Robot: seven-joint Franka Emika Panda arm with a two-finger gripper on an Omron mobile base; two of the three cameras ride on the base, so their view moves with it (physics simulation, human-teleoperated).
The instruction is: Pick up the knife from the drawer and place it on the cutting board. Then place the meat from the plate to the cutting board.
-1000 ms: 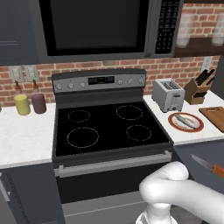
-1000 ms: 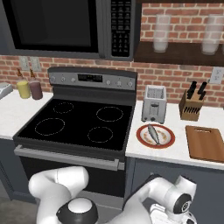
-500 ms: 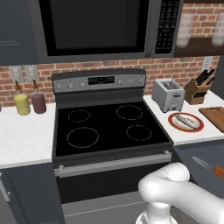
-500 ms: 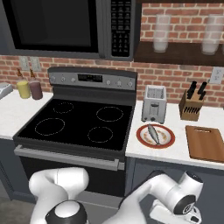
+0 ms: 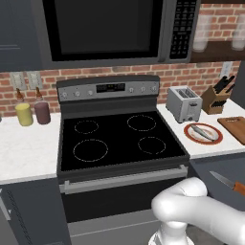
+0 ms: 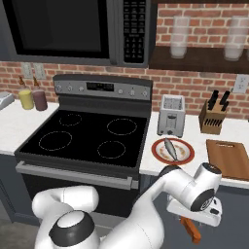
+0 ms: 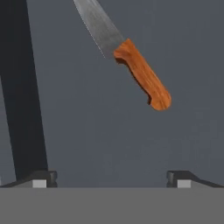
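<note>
One knife (image 7: 131,65) in drawer (image 7: 109,140); two fingers (image 7: 41,177) spread wide, empty; one meat (image 6: 170,148) on plate (image 6: 158,154).

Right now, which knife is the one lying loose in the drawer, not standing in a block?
The knife with the orange-brown handle, lying flat on the grey floor of the drawer ahead of the open gripper. The black-handled knives stand in the wooden block on the counter.

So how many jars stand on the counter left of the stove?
2: a yellow jar and a dark maroon jar, side by side by the brick wall; others may sit beyond the frame.
</note>
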